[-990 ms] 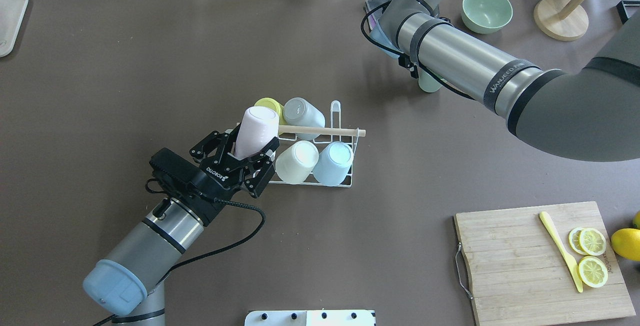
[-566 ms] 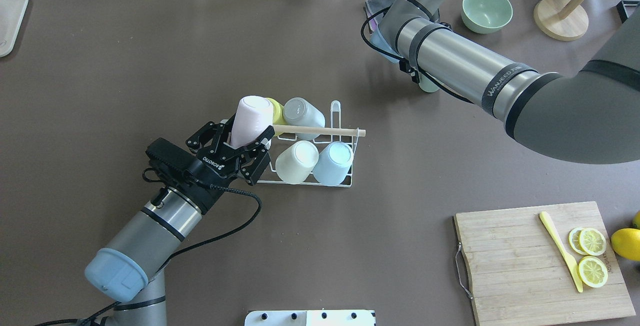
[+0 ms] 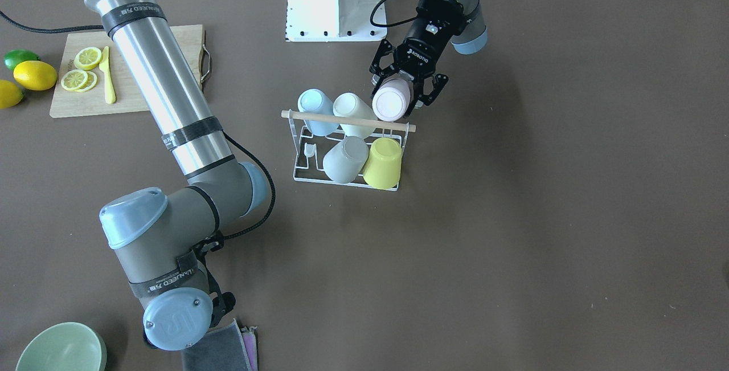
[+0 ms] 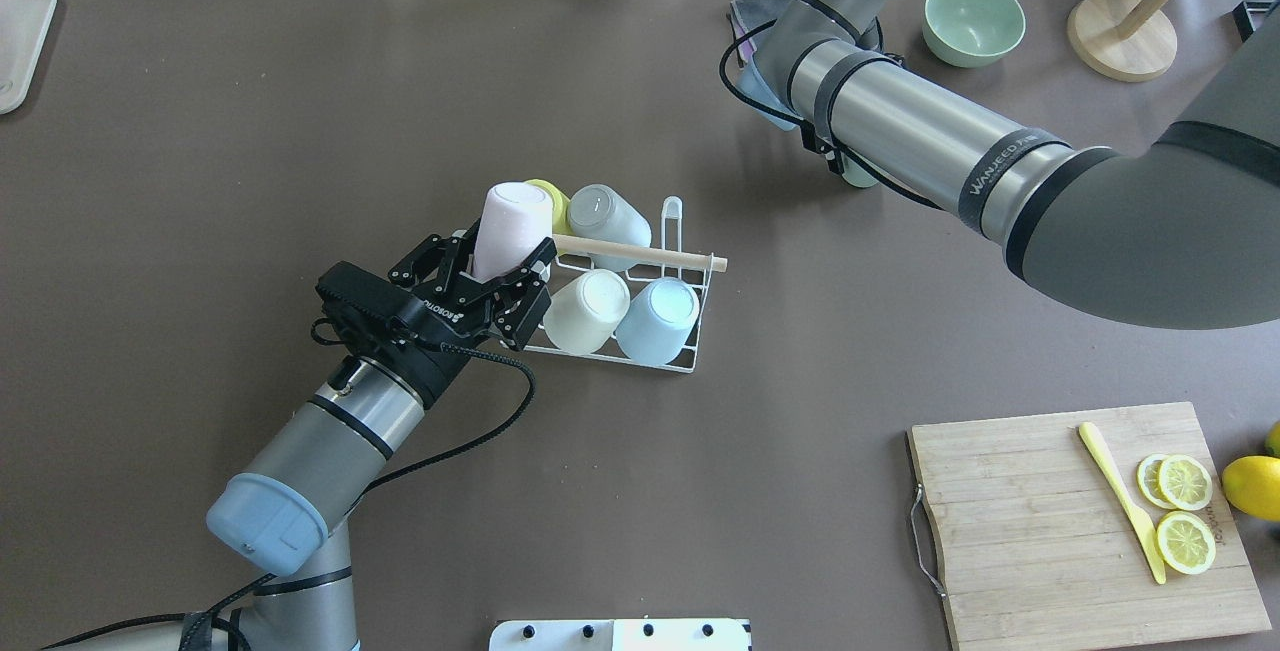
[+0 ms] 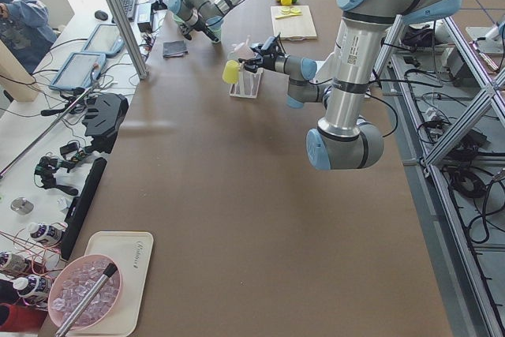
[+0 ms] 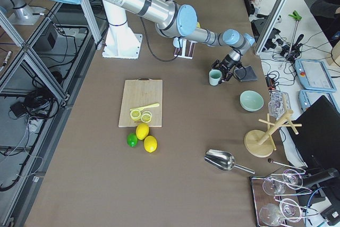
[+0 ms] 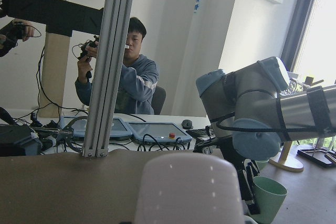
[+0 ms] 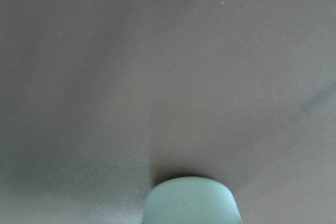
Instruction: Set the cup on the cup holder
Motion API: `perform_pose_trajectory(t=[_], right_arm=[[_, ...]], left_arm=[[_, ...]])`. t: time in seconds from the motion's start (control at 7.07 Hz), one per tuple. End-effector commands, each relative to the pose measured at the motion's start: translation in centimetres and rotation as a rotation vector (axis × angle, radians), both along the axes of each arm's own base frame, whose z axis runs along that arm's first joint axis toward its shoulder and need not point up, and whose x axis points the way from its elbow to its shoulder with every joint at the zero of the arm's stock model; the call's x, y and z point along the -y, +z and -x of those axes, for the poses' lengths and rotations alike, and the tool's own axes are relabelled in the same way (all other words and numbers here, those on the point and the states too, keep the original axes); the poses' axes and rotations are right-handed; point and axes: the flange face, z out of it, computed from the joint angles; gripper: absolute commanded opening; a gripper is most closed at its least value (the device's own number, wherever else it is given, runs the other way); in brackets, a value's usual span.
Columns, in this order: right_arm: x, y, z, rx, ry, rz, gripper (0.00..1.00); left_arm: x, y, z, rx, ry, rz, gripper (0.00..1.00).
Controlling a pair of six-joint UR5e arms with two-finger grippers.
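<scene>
The cup holder (image 4: 683, 359), a white wire rack with a wooden rod handle (image 4: 640, 254), stands mid-table; it also shows in the front view (image 3: 297, 157). It holds a yellow (image 4: 550, 195), a grey (image 4: 605, 216), a cream (image 4: 585, 311) and a light blue cup (image 4: 658, 319). My left gripper (image 4: 500, 259) is shut on a pink cup (image 4: 510, 216), bottom up and tilted, at the rack's left end beside the yellow cup. My right gripper (image 6: 224, 69) is at a mint cup (image 6: 214, 77) on the far table. Its jaws are hidden.
A mint bowl (image 4: 973, 19) and a wooden stand (image 4: 1120, 36) sit at the back right. A cutting board (image 4: 1085, 521) with lemon slices and a yellow knife lies front right. A folded cloth (image 3: 219, 348) lies by the right arm.
My left gripper has carried the pink cup farther over the rack's left end. The rack has turned a little. The right arm has shifted slightly.
</scene>
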Motion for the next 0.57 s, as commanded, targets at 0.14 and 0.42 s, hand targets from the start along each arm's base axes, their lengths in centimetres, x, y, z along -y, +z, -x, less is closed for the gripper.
perform_pose_trajectory(t=[0.14, 0.42], right_arm=[[0.4, -1.1, -0.8, -0.006, -0.007, 0.013, 0.0], [2.6, -3.2, -4.7, 0.013, -0.003, 0.027, 0.0]], left_arm=[[0.0, 0.9, -1.0, 0.0, 0.009, 0.02, 0.37], [-0.2, 1.3, -1.4, -0.002, 0.02, 0.029, 0.38]])
